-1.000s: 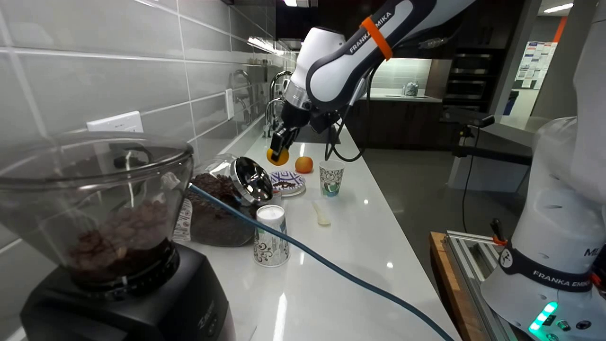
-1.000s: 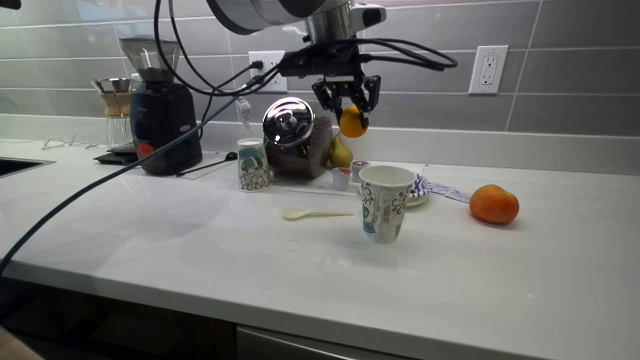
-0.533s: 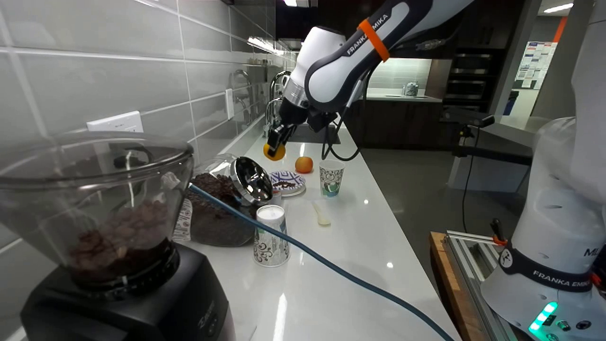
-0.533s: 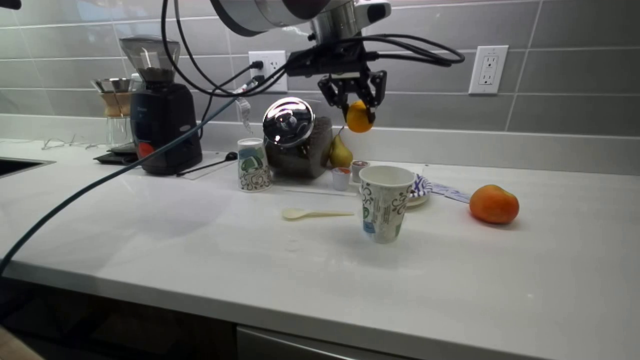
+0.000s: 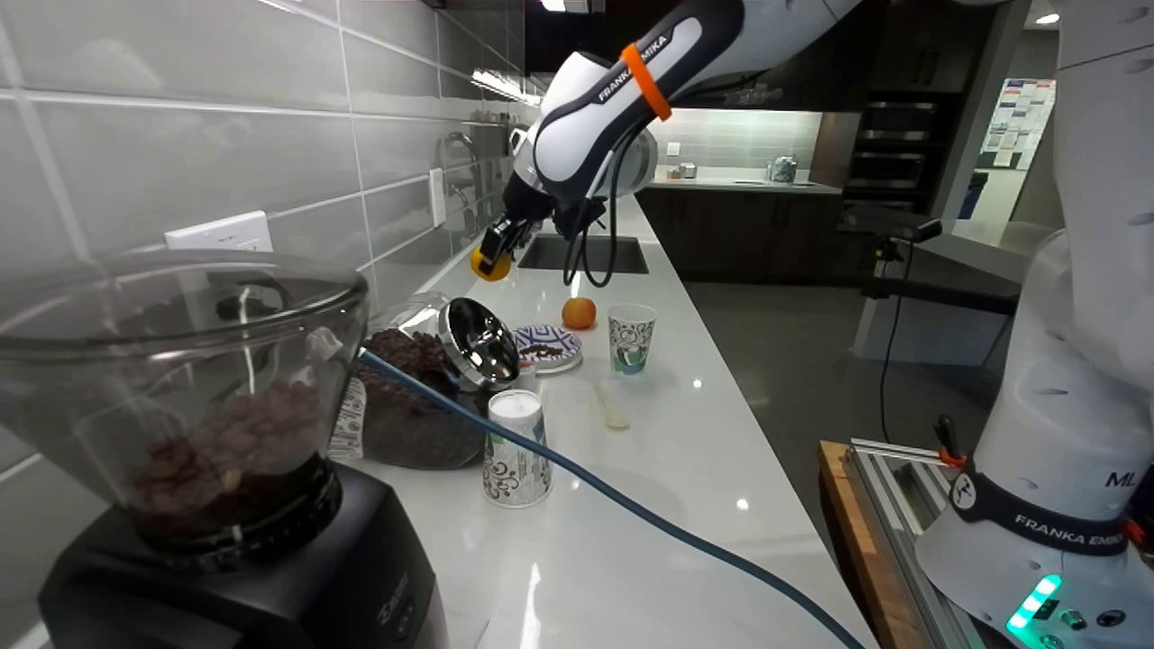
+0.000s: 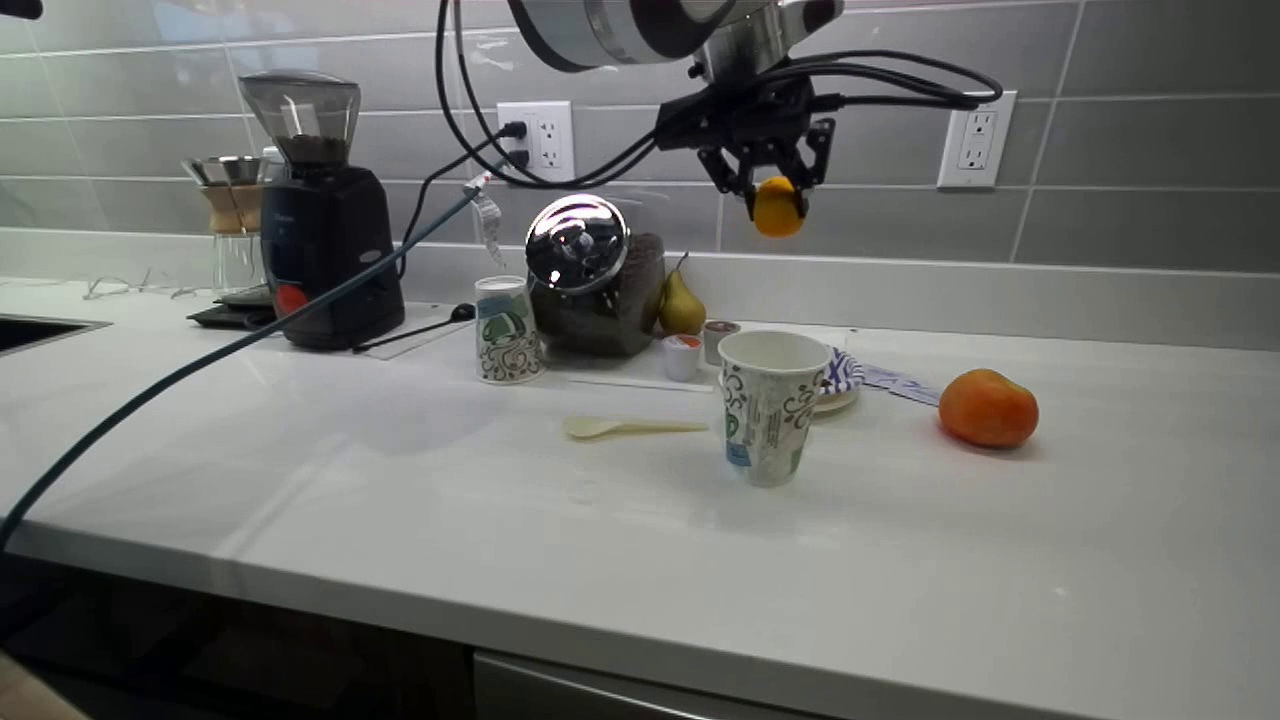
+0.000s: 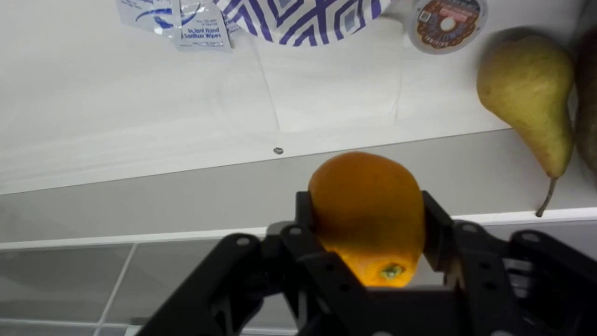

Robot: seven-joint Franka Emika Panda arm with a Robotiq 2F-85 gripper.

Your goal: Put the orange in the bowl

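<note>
My gripper (image 7: 364, 205) is shut on the orange (image 7: 366, 182), a round fruit with a small green stem mark. Its two fingers press the orange from both sides. In both exterior views the gripper (image 6: 776, 200) holds the orange (image 6: 778, 210) well above the counter, close to the tiled wall. The bowl (image 6: 845, 372), white with a blue-purple pattern, is partly hidden behind a paper cup in that view. The bowl (image 5: 561, 341) shows more fully in an exterior view, with a dark patch inside. Its rim (image 7: 303, 23) shows at the top of the wrist view, apart from the gripper.
A larger red-orange fruit (image 6: 988, 408) lies right of the bowl. An upright paper cup (image 6: 768, 420) stands before the bowl. A pear (image 7: 527, 79), a coffee pod (image 7: 447, 23) and wipe packets (image 7: 200, 28) lie nearby. A chrome-lidded jar (image 6: 600, 290) and blue hose (image 5: 586, 487) also show.
The gripper has moved with the orange still held, rightward and slightly up in one exterior view, leftward and up in the other. The objects on the counter have not moved.
</note>
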